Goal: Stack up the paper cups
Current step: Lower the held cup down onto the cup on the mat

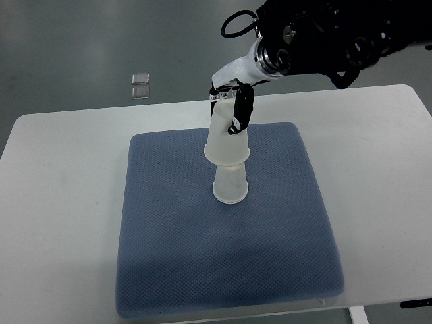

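Two translucent white cups are mouth down, one on the blue mat and one in the air above it. The lower cup rests on the mat near its middle. The upper cup is held over the lower one, tilted slightly to the left. My right hand comes in from the upper right and has its fingers closed around the upper cup's base end. The left arm does not show.
The mat lies on a white table whose far edge runs behind the hand. Two small clear square objects lie on the grey floor beyond the table. A dark bracket shows at the lower right corner.
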You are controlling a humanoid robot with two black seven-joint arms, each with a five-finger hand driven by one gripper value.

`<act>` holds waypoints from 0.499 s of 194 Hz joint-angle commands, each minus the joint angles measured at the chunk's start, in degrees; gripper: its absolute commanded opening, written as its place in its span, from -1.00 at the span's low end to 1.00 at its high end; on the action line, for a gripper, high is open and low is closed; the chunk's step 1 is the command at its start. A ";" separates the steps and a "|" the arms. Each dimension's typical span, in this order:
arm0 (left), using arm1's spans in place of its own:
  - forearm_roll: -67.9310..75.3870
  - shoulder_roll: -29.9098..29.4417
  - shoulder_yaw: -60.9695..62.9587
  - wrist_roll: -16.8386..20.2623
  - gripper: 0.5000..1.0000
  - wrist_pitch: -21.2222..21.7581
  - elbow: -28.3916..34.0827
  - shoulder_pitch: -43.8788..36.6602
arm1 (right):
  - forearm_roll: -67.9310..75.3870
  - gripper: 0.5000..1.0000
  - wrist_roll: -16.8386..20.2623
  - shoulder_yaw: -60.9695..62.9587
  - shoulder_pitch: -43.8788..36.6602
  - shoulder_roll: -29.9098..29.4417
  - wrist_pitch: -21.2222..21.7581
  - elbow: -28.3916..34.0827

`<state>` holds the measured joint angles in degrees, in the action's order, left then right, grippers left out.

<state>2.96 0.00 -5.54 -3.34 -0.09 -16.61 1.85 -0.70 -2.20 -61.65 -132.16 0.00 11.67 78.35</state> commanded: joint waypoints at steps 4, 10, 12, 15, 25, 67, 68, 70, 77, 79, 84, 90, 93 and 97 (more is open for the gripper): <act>0.03 0.00 0.00 0.00 1.00 0.01 0.00 -0.01 | 0.00 -0.76 0.00 -0.05 0.50 0.00 -1.04 0.05; -0.06 0.00 0.00 0.00 1.00 0.01 0.00 -0.01 | 0.00 -0.76 0.09 -0.05 0.68 0.00 -1.30 0.05; -0.06 0.00 0.00 0.00 1.00 0.01 0.00 -0.01 | 0.00 -0.76 0.09 -0.05 0.76 0.00 -1.30 0.05; -0.06 0.00 0.00 0.00 1.00 0.01 0.00 -0.01 | 0.00 -0.76 0.09 -0.05 0.85 0.00 -1.39 0.05; -0.06 0.00 0.00 0.00 1.00 0.01 0.09 -0.01 | 0.00 -0.76 0.09 -0.23 1.20 0.00 -1.74 0.05; 0.03 0.00 0.00 0.00 1.00 0.01 0.09 -0.01 | 0.00 -0.76 0.09 -0.67 2.52 0.00 -2.35 0.23; -0.05 0.00 0.00 0.00 1.00 0.01 0.09 -0.01 | 0.00 -0.76 0.09 -0.67 2.52 0.00 -2.35 0.31; -0.06 0.00 0.00 0.00 1.00 0.01 0.09 -0.01 | 0.00 -0.76 0.09 -0.67 2.52 0.00 -2.35 0.40; -0.06 0.00 0.00 0.00 1.00 0.01 0.09 -0.01 | 0.08 -0.76 0.09 -0.67 2.52 0.00 -2.53 0.58; -0.06 0.00 0.00 0.00 1.00 0.01 0.09 -0.01 | 0.00 -0.76 0.09 -0.67 2.52 0.00 -2.53 0.66; -0.06 0.00 0.00 0.00 1.00 0.01 0.00 -0.01 | 0.00 -0.76 0.09 -0.67 2.52 0.00 -2.79 0.75; 0.03 0.00 0.09 0.00 1.00 0.01 -0.09 -0.01 | 0.00 -0.76 0.09 -0.67 2.61 0.00 -3.15 0.84; 0.03 0.00 0.09 0.00 1.00 0.01 -0.09 -0.01 | 0.00 -0.76 0.09 -0.67 2.70 0.00 -3.32 0.84; 0.03 0.00 0.09 0.00 1.00 0.01 -0.09 -0.01 | 0.00 -0.76 0.09 -0.67 2.79 0.00 -3.41 0.84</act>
<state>2.91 0.00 -5.54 -3.34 -0.09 -16.53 1.84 -0.68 -2.10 -62.31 -129.63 0.00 8.97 78.96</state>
